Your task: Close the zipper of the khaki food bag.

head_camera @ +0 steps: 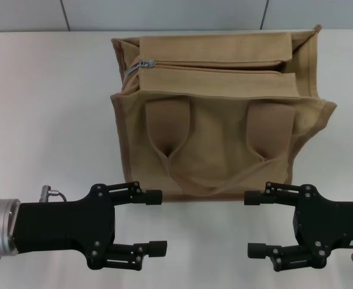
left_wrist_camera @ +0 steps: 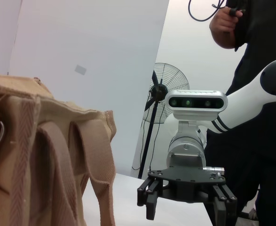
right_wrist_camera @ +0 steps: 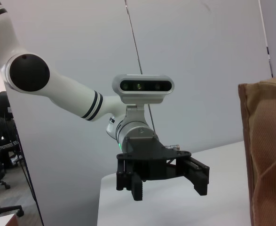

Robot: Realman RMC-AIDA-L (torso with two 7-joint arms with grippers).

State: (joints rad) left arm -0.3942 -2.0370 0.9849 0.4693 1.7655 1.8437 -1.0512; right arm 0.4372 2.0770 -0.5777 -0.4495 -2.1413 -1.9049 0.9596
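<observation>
Khaki food bag upright; zipper closed; grippers apart.

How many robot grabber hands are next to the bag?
2. The left gripper and the right gripper both hover open over the table, in front of the khaki food bag, pointing toward each other.

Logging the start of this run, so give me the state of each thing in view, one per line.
Bag: upright on the table, flaps folded in, handles hanging down its near side.
Zipper: looks closed, pull tab at the bag's left end.
Left gripper: open, empty, in front of the bag, not touching.
Right gripper: open, empty, in front of the bag, not touching.
</observation>
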